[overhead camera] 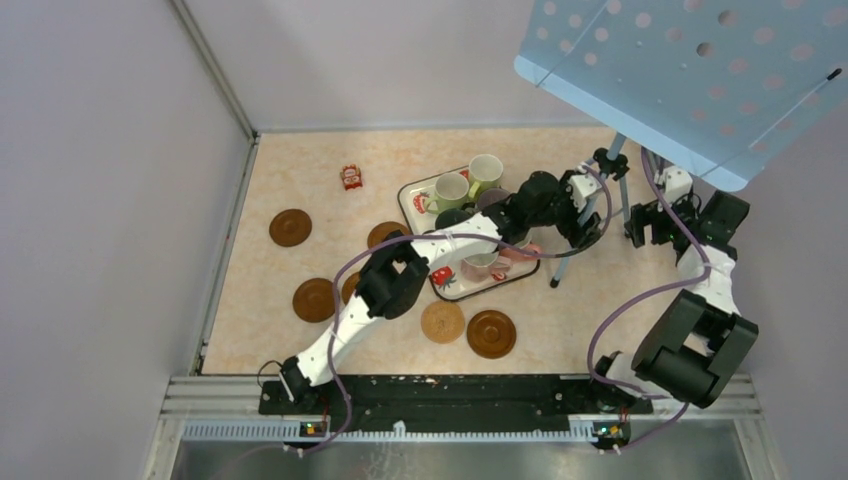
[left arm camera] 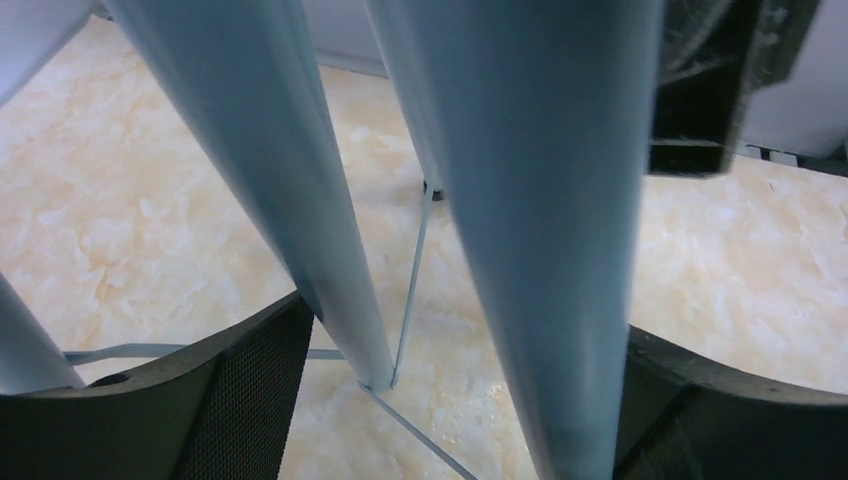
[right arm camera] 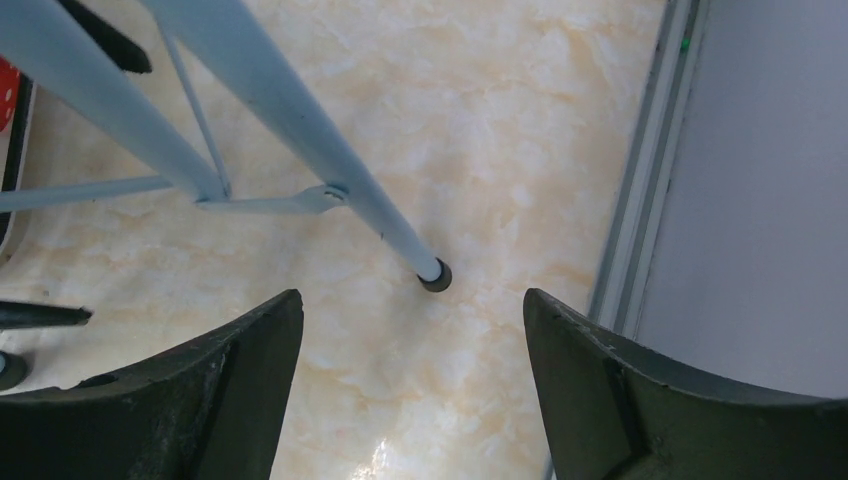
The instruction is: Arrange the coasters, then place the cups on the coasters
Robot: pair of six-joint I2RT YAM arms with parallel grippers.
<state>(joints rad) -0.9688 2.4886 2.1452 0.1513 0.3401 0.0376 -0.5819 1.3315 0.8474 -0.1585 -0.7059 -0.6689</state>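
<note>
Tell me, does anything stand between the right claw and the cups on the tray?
Yes. The blue stand's legs stand between the right gripper and the tray of cups, and the left arm lies across that tray.

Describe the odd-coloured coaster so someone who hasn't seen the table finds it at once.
Find the white strawberry-print tray mid-table. Just below it in the top view, two coasters lie side by side. The tan coaster is the left one; the dark brown coaster beside it and the others are darker.
</note>
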